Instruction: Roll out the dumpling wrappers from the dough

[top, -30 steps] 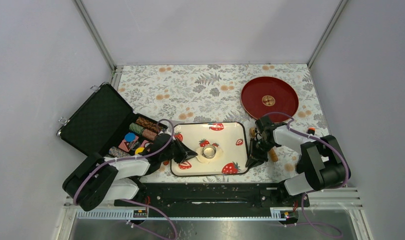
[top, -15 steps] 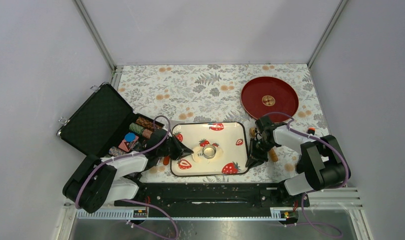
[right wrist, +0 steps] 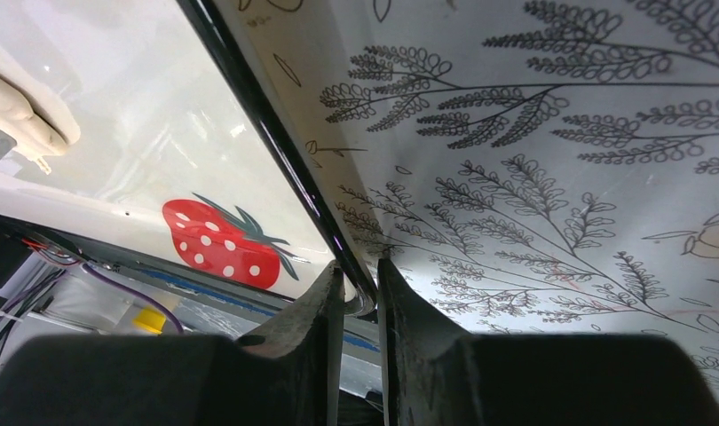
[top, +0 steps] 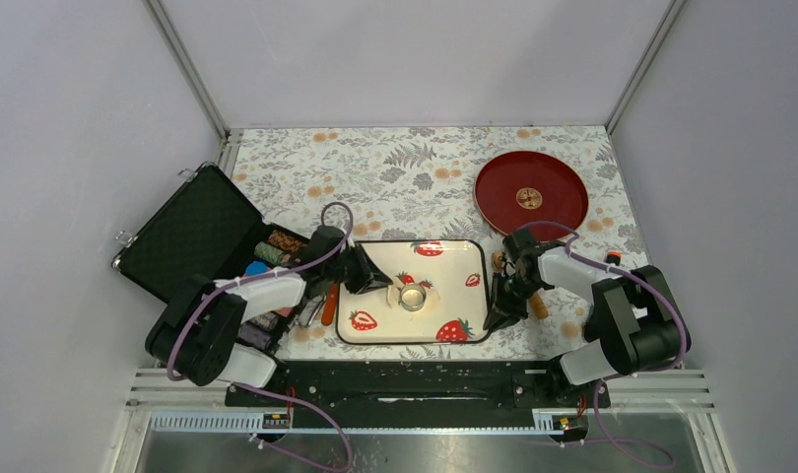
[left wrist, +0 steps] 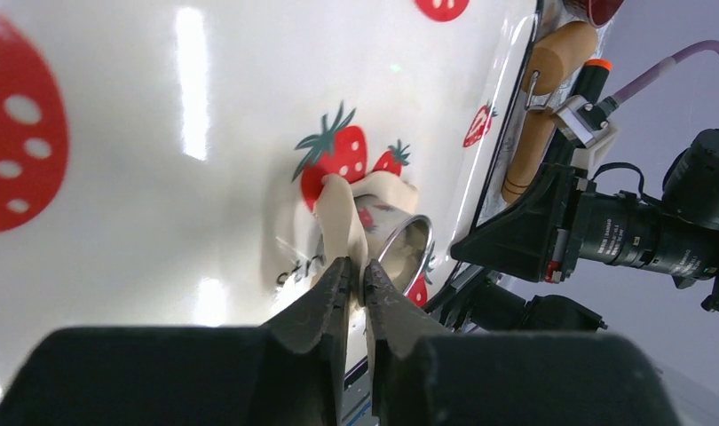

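On the tray (top: 454, 296), left hand (left wrist: 356, 271) pinches the dough (left wrist: 343, 213); right hand (right wrist: 360, 271) clamps the tray's rim.

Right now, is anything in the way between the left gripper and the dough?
No, nothing is. The left gripper has the dough pinched by its edge, right beside the ring on the tray.
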